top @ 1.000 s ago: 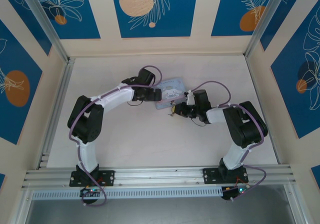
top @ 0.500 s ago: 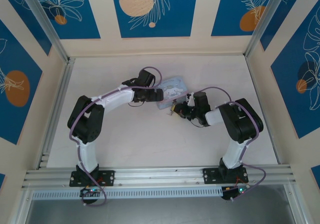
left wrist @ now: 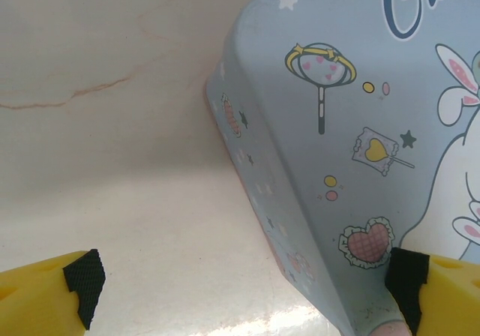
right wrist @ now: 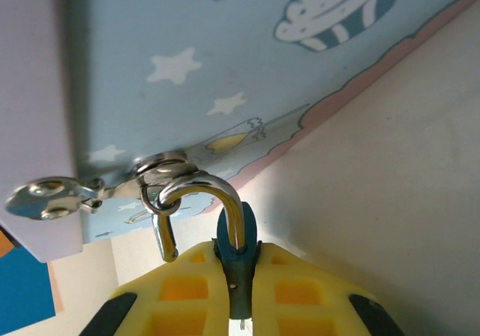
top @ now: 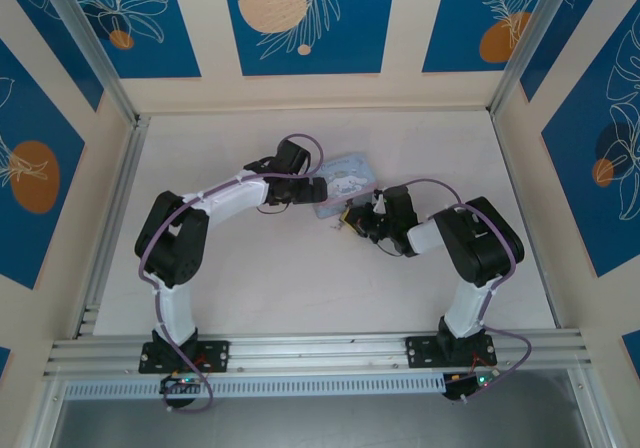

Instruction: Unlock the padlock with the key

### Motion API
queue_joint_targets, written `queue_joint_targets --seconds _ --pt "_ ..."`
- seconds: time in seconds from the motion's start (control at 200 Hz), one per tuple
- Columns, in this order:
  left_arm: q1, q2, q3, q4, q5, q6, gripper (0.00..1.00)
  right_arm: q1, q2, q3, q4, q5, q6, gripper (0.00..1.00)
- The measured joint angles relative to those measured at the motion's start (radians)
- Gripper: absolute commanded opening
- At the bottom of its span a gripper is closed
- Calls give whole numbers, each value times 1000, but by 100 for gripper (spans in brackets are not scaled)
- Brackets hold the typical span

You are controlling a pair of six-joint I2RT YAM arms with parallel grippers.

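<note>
Right wrist view: the right end effector point(right wrist: 237, 265) is clamped on the blue padlock point(right wrist: 247, 238), which lies straight ahead between its fingers point(right wrist: 300, 291), long axis along them, shackle point(right wrist: 199, 184) hooked through the hasp point(right wrist: 157, 167) of the tin point(right wrist: 225, 66). The left end effector point(left wrist: 245, 283) gapes wide at the tin's corner.

Bright polished metal on the shackle of the padlock point(right wrist: 237, 255) and on the hasp point(right wrist: 45, 199) at left; smooth blue-teal body. Satin printed sheet metal on the tin point(left wrist: 352, 126). Matt yellow moulded plastic on the right gripper point(right wrist: 238, 295); matt black rubbery pads point(left wrist: 84, 277) on the left gripper point(left wrist: 246, 282). Smooth pale table point(left wrist: 112, 88), glossy glare low in frame.
</note>
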Motion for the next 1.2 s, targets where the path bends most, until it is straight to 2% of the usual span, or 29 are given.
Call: queue_joint_targets --seconds 0.225,0.575,1.2 --pt "0 0 0 5 1 0 97 -11 -1 19 -31 9 9 0" --pt "-2 16 4 39 22 -1 97 -90 -1 76 -114 -23 -13 0" --pt "-8 36 21 58 40 -8 95 -213 1 211 -340 -142 -195 0"
